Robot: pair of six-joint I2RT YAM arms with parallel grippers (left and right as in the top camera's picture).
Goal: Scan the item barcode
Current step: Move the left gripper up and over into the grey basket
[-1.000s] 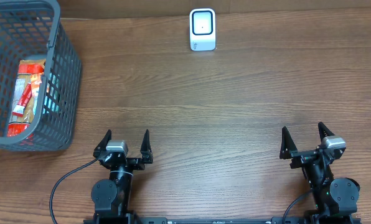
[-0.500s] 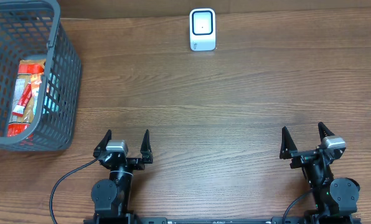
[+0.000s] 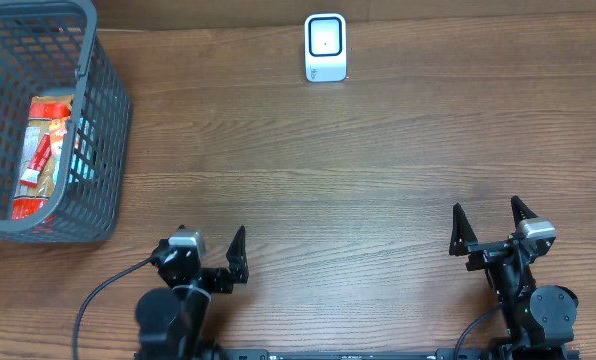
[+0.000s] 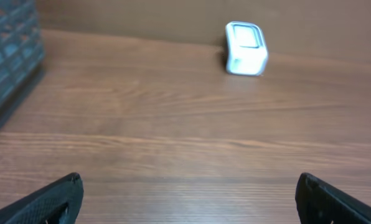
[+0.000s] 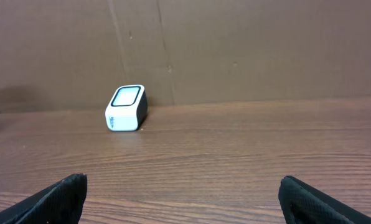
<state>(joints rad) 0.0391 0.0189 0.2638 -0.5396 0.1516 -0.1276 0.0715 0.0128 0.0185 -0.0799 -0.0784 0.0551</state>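
My left gripper and right gripper: both wide open, empty. Item, red packet: in the basket, well apart from the scanner. Pick-up and scan: not yet done.

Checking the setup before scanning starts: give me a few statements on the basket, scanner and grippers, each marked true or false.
1. The red package lies in the grey basket. True.
2. The white scanner stands inside the basket. False: it stands on the table at its far edge, apart from the basket.
3. The left gripper holds the package. False: it is open and empty.
4. The right gripper is open and empty. True.
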